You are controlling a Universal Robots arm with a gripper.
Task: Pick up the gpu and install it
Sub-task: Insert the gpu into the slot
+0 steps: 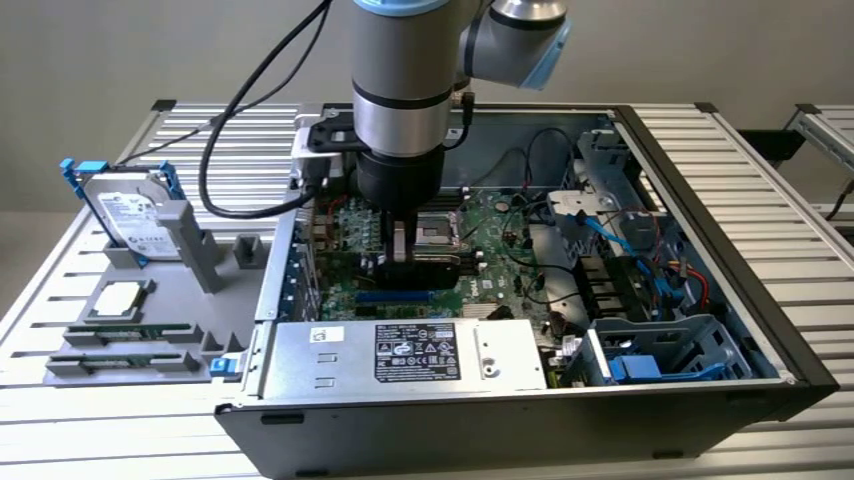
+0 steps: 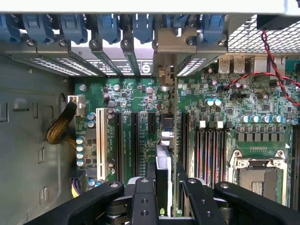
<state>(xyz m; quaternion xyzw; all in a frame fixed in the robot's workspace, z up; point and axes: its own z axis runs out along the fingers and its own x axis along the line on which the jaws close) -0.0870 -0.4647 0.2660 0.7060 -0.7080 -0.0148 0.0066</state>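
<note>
1. The pincer (image 1: 404,262) (image 2: 165,172) stood deep inside the open computer case (image 1: 747,300), its fingers (image 2: 143,201) drawn narrow and clamped on the gpu (image 1: 434,268) (image 2: 167,136). It held the card on edge over the motherboard (image 1: 501,255) (image 2: 126,93).
2. In the wrist view the card's metal bracket (image 2: 174,42) sat at the case's rear wall, in line with the row of blue latches (image 2: 105,26).
3. Just beside the card lay one white slot (image 2: 100,140), two long black slots (image 2: 118,140) and one short black one. On its other side lay the memory slots (image 2: 208,150) and one processor socket (image 2: 258,180).
4. On the exterior view's clock face, one power supply (image 1: 400,350) blocked six o'clock. Blue cables (image 1: 621,235) crowded three o'clock, and a drive cage (image 1: 667,350) stood at four.
5. The case wall (image 1: 274,280) closed in at nine o'clock, near the pincer.
6. Beyond that wall, a grey fixture (image 1: 200,250) on the table (image 1: 80,430) held one hard drive (image 1: 127,212), one processor chip (image 1: 118,298) and two memory sticks (image 1: 134,335).
</note>
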